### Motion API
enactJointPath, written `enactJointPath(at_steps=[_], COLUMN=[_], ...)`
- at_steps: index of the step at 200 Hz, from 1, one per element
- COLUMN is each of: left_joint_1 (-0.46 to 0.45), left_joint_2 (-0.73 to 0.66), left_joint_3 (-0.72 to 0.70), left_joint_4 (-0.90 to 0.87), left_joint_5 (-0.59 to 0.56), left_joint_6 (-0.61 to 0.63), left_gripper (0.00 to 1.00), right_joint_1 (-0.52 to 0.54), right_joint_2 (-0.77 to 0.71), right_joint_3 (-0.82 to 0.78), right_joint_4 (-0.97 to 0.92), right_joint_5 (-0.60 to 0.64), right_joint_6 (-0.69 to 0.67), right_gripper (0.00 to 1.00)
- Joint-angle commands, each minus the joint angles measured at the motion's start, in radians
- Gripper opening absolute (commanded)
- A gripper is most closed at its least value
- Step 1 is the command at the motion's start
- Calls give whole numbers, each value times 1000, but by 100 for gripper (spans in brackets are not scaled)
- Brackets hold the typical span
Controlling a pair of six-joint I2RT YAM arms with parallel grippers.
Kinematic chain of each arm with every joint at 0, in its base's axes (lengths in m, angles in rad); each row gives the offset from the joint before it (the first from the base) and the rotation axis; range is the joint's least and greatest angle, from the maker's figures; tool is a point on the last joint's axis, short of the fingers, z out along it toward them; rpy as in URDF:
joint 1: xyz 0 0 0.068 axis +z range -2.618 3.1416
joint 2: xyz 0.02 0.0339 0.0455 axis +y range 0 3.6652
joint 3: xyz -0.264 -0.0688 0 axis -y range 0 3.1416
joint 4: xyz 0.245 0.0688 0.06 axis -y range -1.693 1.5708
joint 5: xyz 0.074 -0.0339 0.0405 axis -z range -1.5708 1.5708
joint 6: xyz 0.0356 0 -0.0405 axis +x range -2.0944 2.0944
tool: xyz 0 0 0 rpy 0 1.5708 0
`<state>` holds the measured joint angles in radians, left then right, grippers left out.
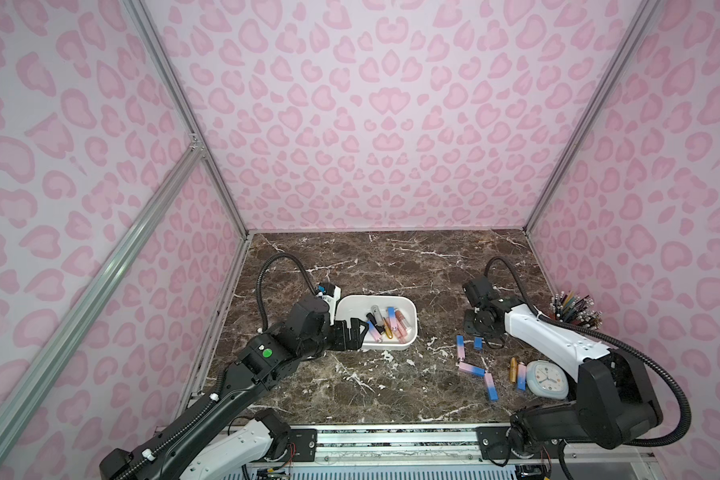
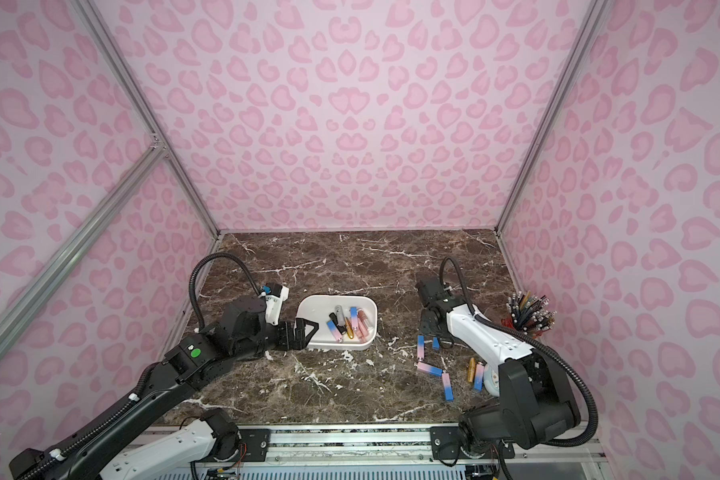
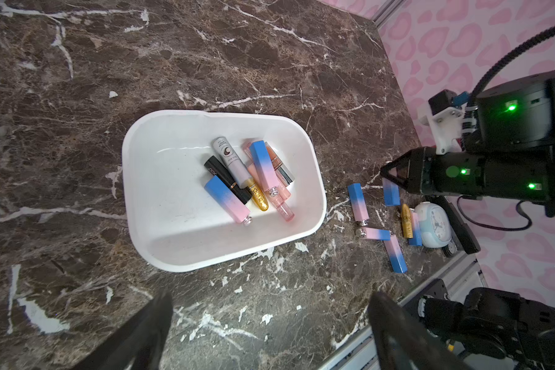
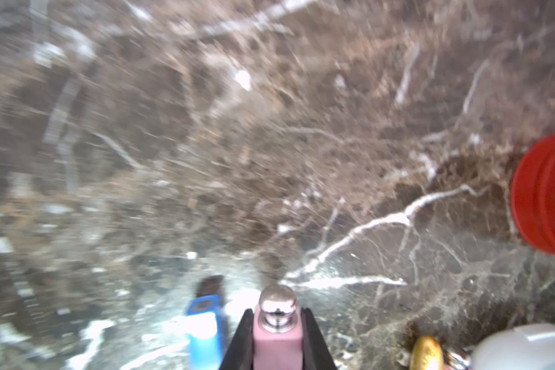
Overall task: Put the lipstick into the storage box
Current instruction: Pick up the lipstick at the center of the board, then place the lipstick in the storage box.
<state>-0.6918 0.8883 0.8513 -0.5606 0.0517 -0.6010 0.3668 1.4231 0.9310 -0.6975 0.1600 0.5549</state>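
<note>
Several pink-and-blue lipsticks [image 1: 471,369] lie loose on the counter [image 1: 391,270] around the right end effector [image 4: 277,315], pinching a lipstick [image 4: 277,339]; a gold tube [image 1: 513,369], a clock [image 1: 547,380] and a red cup [image 4: 545,195] of pencils stand near. The storage box [image 3: 132,160], well apart, holds more tubes, the left end effector [image 1: 360,334] spread wide at its left end. Brown veined marble, pink spotted walls [image 1: 350,124].

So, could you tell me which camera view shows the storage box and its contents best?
The left wrist view: it looks down into the storage box, with the lipsticks inside individually visible. Both top views show the storage box small, its contents bunched. The right wrist view misses it.
</note>
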Motion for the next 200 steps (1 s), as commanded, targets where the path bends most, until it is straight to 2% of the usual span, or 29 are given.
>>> enactJointPath(at_steps=[1,21,62,80,109,159,178,200], left_joint_1=[2,2,2,2,2,-4,-23,-62], left_joint_2=[-17,-46,-127,-160,-201,-217,-200,-170], left_joint_3=[-6,-14,-52,-79,-115,-140,-137,-125], left_joint_4=[-23,-43,-90,-97,-94,-67,-46,-28], left_joint_5=[-19,-36,-59,-33,23,113,135,127], left_joint_6=[-1,-4,-29,-45,-68,-61,-53,-49], left_gripper=[98,98,98,98,98,98,98,98], right_joint_1=[49,119,262,317,385,464,474,468], right_joint_2=[31,104,349,456,614,777,772,700], right_joint_3=[87,222,536,683,830,925,907,841], right_joint_4=[-27,-36,-76,-97,-111,-119,-105,-73], right_joint_5=[7,7,-2,-14,-48,-101,-114,-96], right_joint_6=[21,26,9,3,7,18,17,12], right_gripper=[23,22,23,23,22,23,31,40])
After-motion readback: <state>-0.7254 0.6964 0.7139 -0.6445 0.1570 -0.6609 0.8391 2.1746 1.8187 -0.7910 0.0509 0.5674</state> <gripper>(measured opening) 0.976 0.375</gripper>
